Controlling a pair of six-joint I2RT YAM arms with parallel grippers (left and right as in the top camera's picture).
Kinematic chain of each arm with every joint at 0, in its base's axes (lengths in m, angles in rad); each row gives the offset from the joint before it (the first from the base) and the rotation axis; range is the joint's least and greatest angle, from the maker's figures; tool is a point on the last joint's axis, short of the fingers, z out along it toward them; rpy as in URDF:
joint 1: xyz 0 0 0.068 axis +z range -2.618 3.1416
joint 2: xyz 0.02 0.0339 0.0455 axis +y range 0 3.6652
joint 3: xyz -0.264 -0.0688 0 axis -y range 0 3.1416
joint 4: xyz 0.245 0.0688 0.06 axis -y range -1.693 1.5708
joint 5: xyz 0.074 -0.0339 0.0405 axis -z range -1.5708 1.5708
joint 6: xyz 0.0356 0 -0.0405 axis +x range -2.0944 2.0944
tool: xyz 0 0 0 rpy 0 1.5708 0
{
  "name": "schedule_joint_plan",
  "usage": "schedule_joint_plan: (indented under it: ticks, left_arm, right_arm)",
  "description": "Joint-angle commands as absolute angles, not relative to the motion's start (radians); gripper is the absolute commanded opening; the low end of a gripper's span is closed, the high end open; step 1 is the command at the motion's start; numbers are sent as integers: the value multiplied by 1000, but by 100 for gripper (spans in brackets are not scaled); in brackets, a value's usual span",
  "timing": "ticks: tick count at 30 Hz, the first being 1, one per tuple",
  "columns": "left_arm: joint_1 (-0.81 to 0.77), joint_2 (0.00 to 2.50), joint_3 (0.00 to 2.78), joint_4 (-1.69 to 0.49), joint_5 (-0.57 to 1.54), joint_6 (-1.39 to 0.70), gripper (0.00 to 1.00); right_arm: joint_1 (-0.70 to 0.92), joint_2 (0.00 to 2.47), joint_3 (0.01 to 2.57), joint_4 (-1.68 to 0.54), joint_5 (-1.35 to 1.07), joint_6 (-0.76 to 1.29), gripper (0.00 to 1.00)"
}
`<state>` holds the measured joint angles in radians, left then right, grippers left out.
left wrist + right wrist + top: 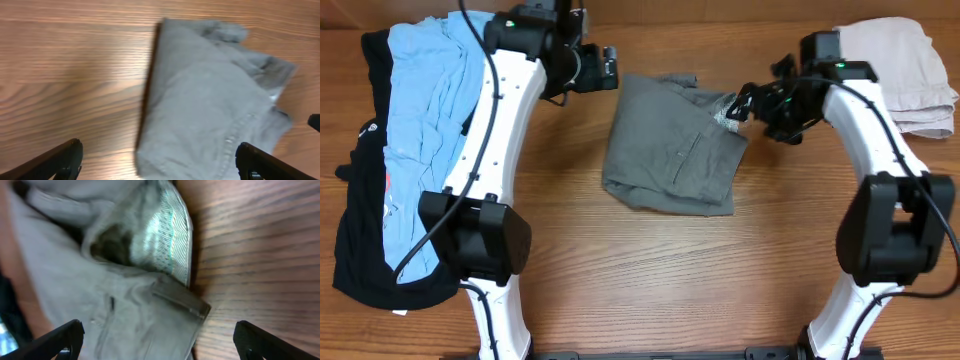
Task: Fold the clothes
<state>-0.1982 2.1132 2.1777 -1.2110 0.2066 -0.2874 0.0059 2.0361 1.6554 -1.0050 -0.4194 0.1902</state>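
1. Closest to the lens, the left gripper (159, 156): fingers spread wide, holding nothing, hovering over the left edge of the shorts (675, 145).
2. Far left, a black garment (360, 230) lies under a blue shirt (420, 120), both unfolded. The left arm crosses over that pile.
3. Centre table, the grey shorts sit in a compact fold. The top right corner is bunched, with pale striped lining poking out.
4. The right gripper (159, 332) is just beside that corner, fingers released, gripping nothing.
5. Far right, a beige cloth (905, 75) lies folded.
6. Risk, as I judge it: pinch only the top layer and the fold springs open, while that loose lining could stay sticking out. The left arm could also snag the shirt.
7. The table (650, 290) is brown wood grain and looks smooth, so cloth may slide. No room shows beyond it.
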Motion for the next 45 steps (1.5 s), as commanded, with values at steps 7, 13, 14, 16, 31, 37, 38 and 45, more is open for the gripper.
schedule_joint_plan:
  ticks: [7, 13, 14, 16, 31, 37, 38, 45]
  left_arm:
    - [-184, 2098, 2194, -1258, 69, -243, 100]
    - [-184, 2098, 2194, -1257, 70, -239, 100]
    - [-184, 2098, 2194, -1257, 70, -239, 100]
    - [-184, 2099, 2194, -1257, 70, -239, 100]
    - [-191, 2106, 2193, -1249, 71, -240, 100]
    - [-197, 2106, 2188, -1246, 70, -240, 100]
    - [-197, 2106, 2188, -1245, 70, -240, 100]
    - [-197, 2106, 2189, -1240, 70, -240, 100]
  right_arm:
    - [75, 2148, 1635, -943, -255, 216, 100]
    - [122, 2199, 1635, -917, -256, 216, 100]
    - [132, 2207, 1635, -910, -258, 216, 100]
    - [150, 2224, 1635, -899, -263, 212, 99]
    - [274, 2300, 1634, -823, -289, 364, 4]
    - [179, 2258, 1671, -813, -486, 390, 4]
    - [159, 2235, 1678, -812, -545, 390, 4]
    - [82, 2038, 1684, -837, -618, 398, 4]
